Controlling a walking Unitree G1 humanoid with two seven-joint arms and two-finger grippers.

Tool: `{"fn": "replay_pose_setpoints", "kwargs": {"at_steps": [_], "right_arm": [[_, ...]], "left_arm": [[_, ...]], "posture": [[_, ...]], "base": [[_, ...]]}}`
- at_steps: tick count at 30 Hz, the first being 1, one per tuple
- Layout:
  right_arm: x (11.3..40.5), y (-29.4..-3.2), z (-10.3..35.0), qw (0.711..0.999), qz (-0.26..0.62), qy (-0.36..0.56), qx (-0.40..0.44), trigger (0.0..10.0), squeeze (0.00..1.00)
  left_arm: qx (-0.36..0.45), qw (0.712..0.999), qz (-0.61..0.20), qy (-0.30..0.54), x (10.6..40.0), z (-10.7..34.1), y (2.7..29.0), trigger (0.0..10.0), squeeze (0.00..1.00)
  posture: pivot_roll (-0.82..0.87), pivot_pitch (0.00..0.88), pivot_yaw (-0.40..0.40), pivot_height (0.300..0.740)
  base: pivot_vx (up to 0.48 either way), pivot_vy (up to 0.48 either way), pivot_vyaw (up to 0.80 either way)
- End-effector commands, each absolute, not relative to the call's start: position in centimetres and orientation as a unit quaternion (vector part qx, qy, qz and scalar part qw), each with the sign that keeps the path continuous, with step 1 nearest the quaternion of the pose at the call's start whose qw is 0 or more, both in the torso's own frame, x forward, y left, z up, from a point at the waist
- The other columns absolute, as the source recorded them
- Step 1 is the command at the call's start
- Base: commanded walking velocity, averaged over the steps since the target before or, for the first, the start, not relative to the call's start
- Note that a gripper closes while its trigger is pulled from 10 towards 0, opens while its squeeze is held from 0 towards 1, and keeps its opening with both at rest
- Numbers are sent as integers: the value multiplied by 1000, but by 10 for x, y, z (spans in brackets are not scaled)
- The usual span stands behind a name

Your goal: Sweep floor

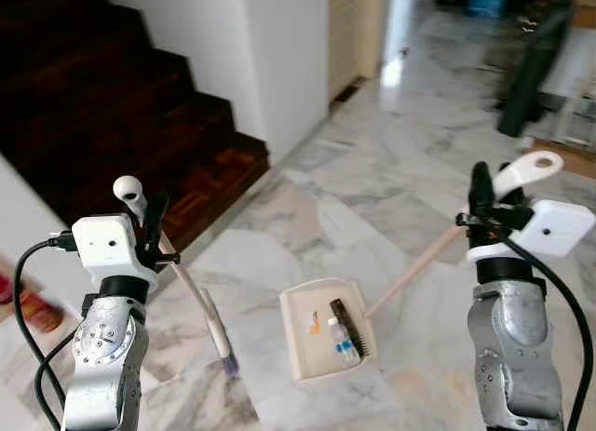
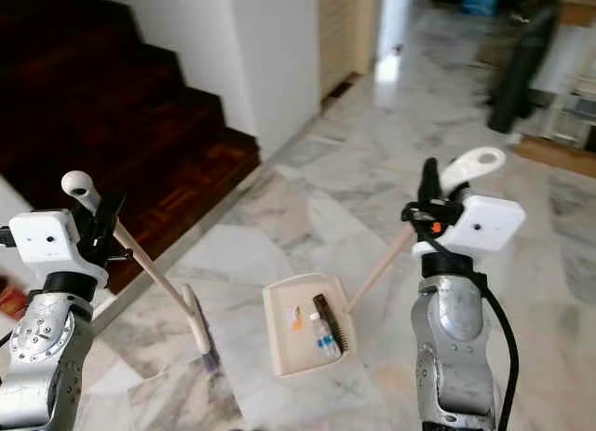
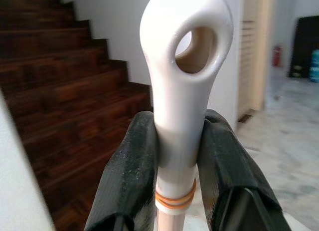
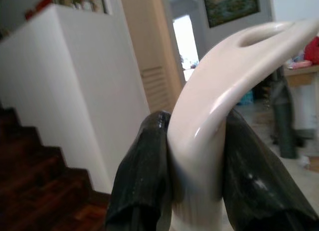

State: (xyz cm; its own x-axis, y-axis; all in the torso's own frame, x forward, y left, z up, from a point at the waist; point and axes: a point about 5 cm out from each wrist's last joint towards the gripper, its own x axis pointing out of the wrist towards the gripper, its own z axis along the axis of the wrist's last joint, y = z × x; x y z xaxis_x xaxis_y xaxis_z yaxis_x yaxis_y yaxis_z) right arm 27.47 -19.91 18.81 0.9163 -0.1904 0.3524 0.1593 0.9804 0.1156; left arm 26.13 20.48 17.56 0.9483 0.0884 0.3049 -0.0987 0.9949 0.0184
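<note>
My left gripper (image 1: 149, 228) is shut on the white looped handle (image 3: 185, 76) of a broom (image 1: 207, 315); its pale shaft slants down to a small purple-tipped brush head resting on the marble floor. My right gripper (image 1: 484, 200) is shut on the curved cream handle (image 4: 219, 106) of a dustpan (image 1: 307, 343). The cream pan sits on the floor between my arms. In it lie a small plastic bottle (image 1: 343, 342), an orange scrap (image 1: 315, 325) and a dark comb-like strip (image 1: 352, 327).
Dark wooden stairs (image 1: 121, 105) rise at the left beside a white wall corner (image 1: 270, 59). Marble floor (image 1: 410, 152) stretches ahead to a doorway. A dark bag (image 1: 526, 77) and furniture stand at the far right. A red object (image 1: 23, 305) lies at the left edge.
</note>
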Motion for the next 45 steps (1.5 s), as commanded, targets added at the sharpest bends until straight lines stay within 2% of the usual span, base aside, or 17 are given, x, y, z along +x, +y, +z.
{"fn": "replay_pose_setpoints", "kwargs": {"at_steps": [1, 27, 40, 45], "right_arm": [[273, -191, 203, 971, -76, -216, 61, 10000, 0], [275, -186, 202, 974, -55, -208, 67, 10000, 0], [275, -188, 202, 975, -53, -202, 77, 10000, 0], [276, -187, 201, 975, -52, -202, 80, 10000, 0]], "left_arm": [[21, 984, 52, -169, 259, 183, 209, 10000, 0], [20, 985, 57, -164, 258, 182, 208, 10000, 0], [8, 986, 60, -155, 257, 179, 207, 10000, 0], [7, 986, 60, -154, 257, 179, 207, 10000, 0]], "posture": [[-36, 43, 55, 740], [-25, 77, 52, 740], [-26, 84, 48, 740], [-26, 84, 48, 740]], "base": [[0, 0, 794], [0, 0, 786], [0, 0, 0], [0, 300, 0]]}}
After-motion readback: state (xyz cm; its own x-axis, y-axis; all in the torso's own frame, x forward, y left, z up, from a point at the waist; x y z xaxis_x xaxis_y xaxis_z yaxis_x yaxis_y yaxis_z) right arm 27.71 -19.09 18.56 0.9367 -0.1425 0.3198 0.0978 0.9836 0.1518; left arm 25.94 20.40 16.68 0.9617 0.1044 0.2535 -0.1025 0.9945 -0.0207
